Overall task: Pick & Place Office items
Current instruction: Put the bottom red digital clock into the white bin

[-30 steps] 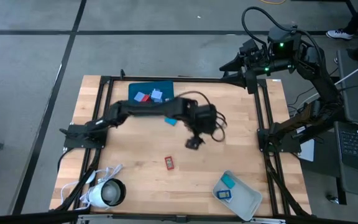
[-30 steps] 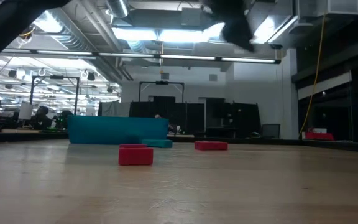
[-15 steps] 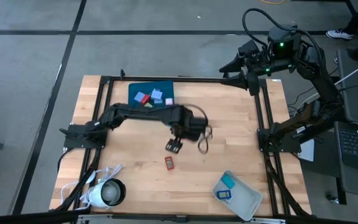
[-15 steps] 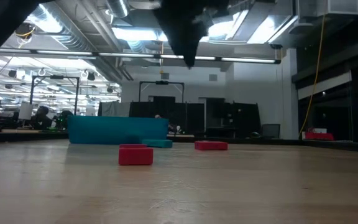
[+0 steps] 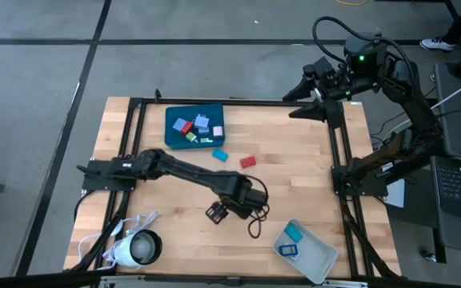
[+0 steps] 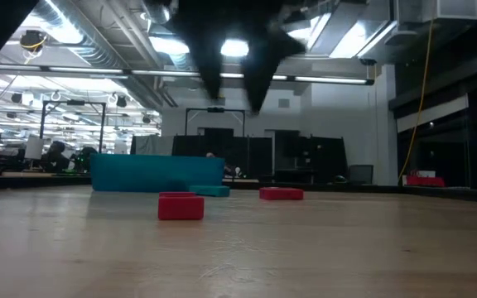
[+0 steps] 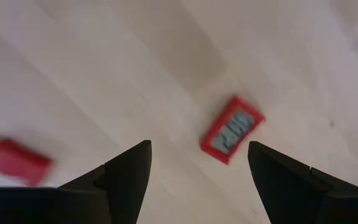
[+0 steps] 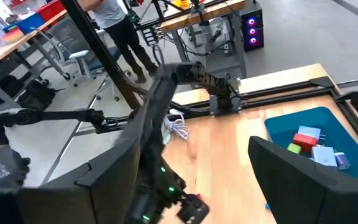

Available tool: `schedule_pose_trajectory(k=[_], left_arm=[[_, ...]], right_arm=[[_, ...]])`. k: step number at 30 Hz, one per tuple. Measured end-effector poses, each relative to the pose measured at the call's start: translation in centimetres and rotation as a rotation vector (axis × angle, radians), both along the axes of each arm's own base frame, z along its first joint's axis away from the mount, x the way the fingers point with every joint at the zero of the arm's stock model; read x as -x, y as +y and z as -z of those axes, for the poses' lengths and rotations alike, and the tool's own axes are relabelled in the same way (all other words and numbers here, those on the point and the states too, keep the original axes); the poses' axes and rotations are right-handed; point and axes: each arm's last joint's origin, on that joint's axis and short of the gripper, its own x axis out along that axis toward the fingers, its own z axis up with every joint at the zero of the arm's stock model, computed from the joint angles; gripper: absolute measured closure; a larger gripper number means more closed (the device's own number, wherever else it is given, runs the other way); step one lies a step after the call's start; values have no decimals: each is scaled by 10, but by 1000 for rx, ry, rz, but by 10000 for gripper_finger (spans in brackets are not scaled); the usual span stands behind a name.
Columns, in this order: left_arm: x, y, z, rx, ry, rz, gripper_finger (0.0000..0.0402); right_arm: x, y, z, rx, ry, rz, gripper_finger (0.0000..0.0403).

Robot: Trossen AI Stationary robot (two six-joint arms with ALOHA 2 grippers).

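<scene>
My left gripper (image 5: 217,212) hangs open over the near middle of the table, fingers pointing down. A small red piece with a grey face (image 7: 232,129) lies flat on the wood below it, a little ahead of the fingertips (image 7: 197,168); the high view hides it under the gripper. In the low view the fingers (image 6: 232,83) are well above that red piece (image 6: 180,206). A second red piece (image 5: 248,161) and a light blue one (image 5: 219,154) lie near the teal tray (image 5: 176,138), which holds several coloured pieces. My right gripper (image 8: 191,180) waits open, raised beyond the far right corner.
A grey tray (image 5: 320,264) with blue pieces sits at the near right corner. A white round corded device (image 5: 134,248) lies at the near left corner. A black frame (image 5: 336,152) borders the table. Bare wood lies between the trays.
My left arm has swung from the table's middle toward the near edge and a little left, ending over the red piece near the front. This uncovered the second red piece by the teal tray. No piece has moved.
</scene>
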Motion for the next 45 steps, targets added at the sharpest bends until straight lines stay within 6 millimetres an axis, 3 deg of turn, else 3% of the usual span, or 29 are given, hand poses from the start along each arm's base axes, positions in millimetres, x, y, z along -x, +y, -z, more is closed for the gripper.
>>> schedule_pose_trajectory(k=[6,13,24,32,38,42,45], left_arm=[[17,1,53,21,194,-25,152],[23,-4,64,46,114,3,157],[20,-7,64,82,75,132,158],[36,-3,98,81,165,150,160],[37,-4,106,93,139,153,162],[34,-1,107,109,115,112,184],[31,3,108,126,100,95,226]], right_arm=[[0,1,0,-39,11,-9,99],[0,0,1,-35,15,7,99],[0,-1,1,-59,34,80,99],[0,-2,1,-52,39,115,99],[0,-3,1,-44,40,136,99],[-3,-4,2,-53,49,147,99],[-4,-5,3,-54,50,147,99]])
